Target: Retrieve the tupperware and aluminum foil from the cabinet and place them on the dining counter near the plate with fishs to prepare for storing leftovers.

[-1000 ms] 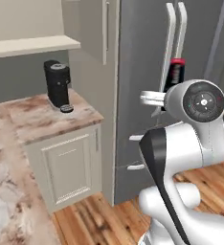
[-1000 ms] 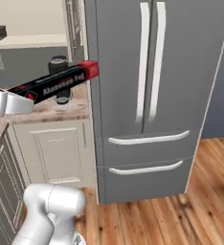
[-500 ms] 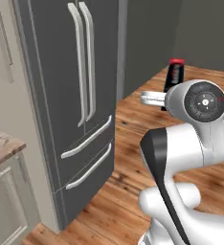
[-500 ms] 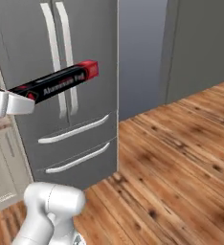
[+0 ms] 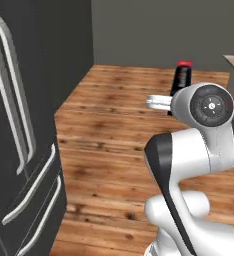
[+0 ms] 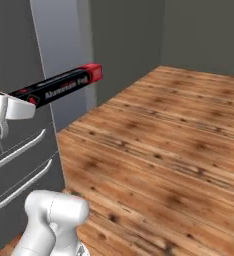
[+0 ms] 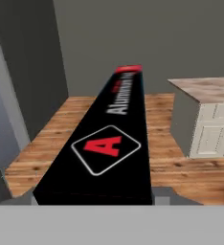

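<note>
The white two-finger gripper (image 6: 9, 107) pinches the long black aluminum foil box (image 6: 59, 88) (red end far). A marbled counter (image 7: 207, 87) sits right, over the wooden floor (image 6: 174, 150).

Flat even rendered light, dim walls, soft low-resolution blur.

On the top face of the long narrow black aluminum foil box with a red end (image 7: 109, 143), a large red letter "A" is printed inside a white-outlined black diamond, toward the near end of the box. Beyond it, white lettering beginning "Alumin" is set lengthwise toward the red far end; the rest is too blurred to be read. On the box's side (image 6: 59, 89), white lettering is seen that reads roughly "Aluminum Foil".
</note>
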